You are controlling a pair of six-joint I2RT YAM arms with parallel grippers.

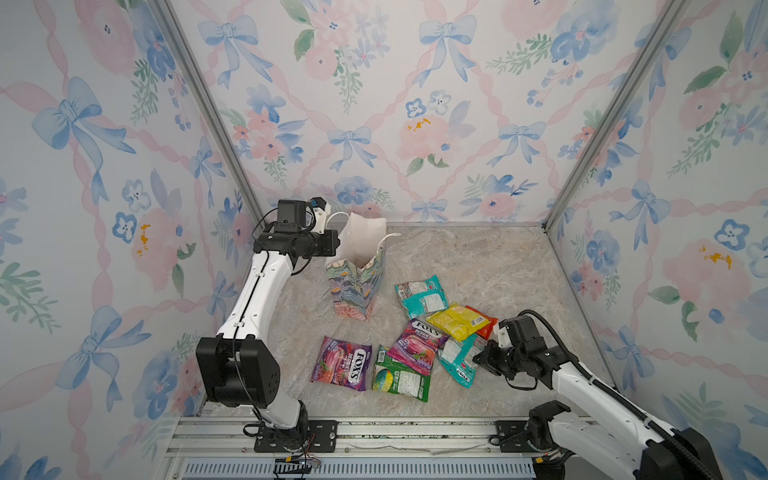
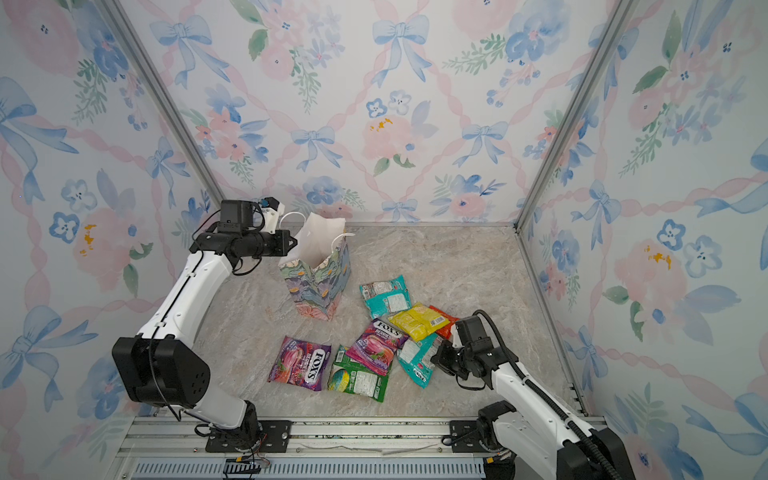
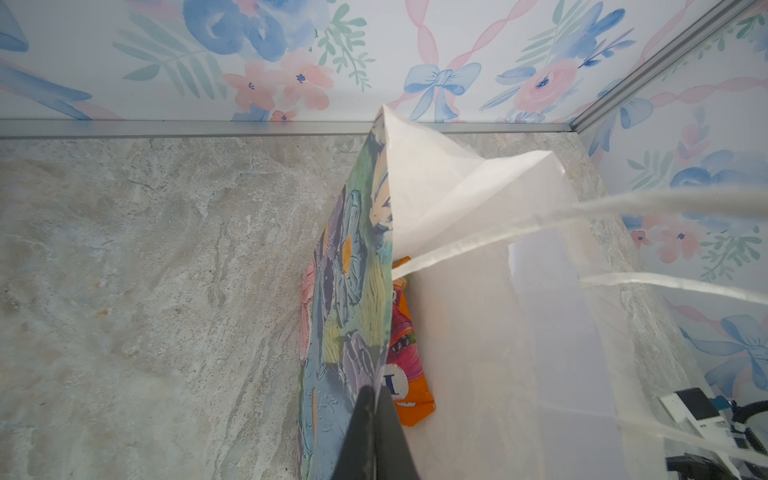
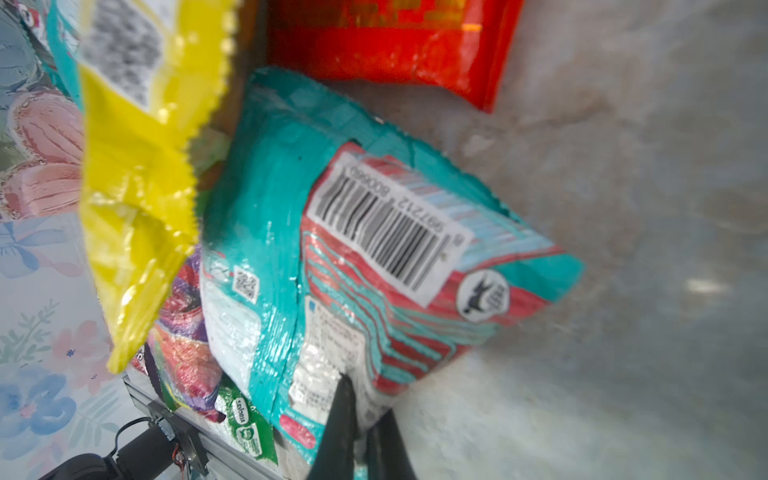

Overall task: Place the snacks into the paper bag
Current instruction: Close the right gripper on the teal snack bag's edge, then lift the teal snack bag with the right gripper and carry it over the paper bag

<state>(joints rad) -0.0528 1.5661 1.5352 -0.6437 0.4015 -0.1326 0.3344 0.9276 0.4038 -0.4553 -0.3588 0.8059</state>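
Bagged: one orange packet [image 3: 409, 374]; seven snacks [image 1: 343, 363] not yet in, on bench [image 1: 498, 266]. Rim of paper bag [image 1: 353, 286] pinched by left claw [image 3: 374, 395]; right claw [image 4: 365, 399] clamped on teal packet [image 4: 291, 208].

**Legible print.** "FOX'S BERRIES" stands on the left purple packet [image 1: 340, 365] and again on the right purple packet [image 1: 417, 341], readable in both top views. In the right wrist view, the teal packet [image 4: 266, 208] carries a white barcode label [image 4: 390, 237] with a row of digits, inverted and only partly readable. The green packet [image 4: 245, 428] bears a small badge reading roughly "SAVORIA". The orange packet [image 3: 409, 374] inside the paper bag [image 3: 353, 291] shows one dark stroke on a white roundel, not decipherable.
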